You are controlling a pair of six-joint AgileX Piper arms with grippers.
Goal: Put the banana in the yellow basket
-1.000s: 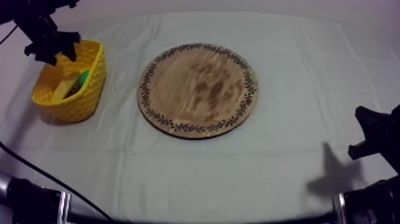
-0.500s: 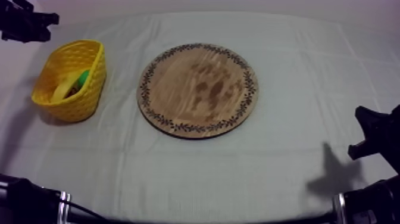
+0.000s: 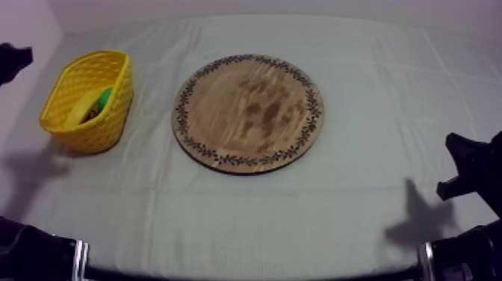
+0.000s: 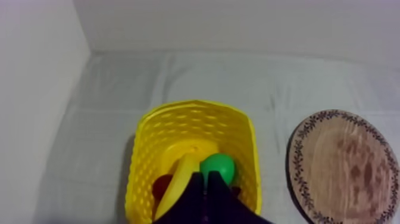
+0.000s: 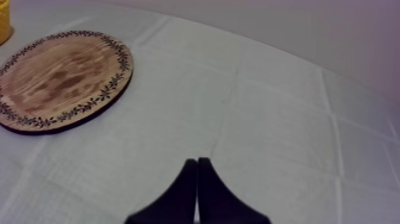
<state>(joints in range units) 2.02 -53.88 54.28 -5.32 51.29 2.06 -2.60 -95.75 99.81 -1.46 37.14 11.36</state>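
- Banana (image 4: 178, 183): lies inside the yellow basket (image 4: 149, 143), slanted toward the near wall, touching a green pear (image 4: 218, 167), with a small red fruit (image 4: 159, 188) just beside.
- Wooden board (image 3: 249, 112): bare, set apart from the basket on the grey-white cloth (image 5: 268, 119).
- Left gripper (image 4: 206, 182): fingers pressed together into a narrow wedge, pinching nothing; hangs high, off to the left of the basket, facing down into it.
- Right gripper (image 5: 197, 162): fingers likewise pressed together, empty; parked low over bare cloth, near the board but off it.
- Step in hand, by judgement: placing apparently done; left to do, only clearing and parking the left arm.
- To do that well: keep the arm up and outward, away from the rim, to avoid hooking the woven wall or tipping a probably light basket.
- Keep the fingers closed and the motion slow; avoid sweeping across the board.
- Leave the right arm parked; no call for it.
- Check before finishing: banana fully below the rim, not propped over the edge. Looks settled, lower end hidden behind the wedge.
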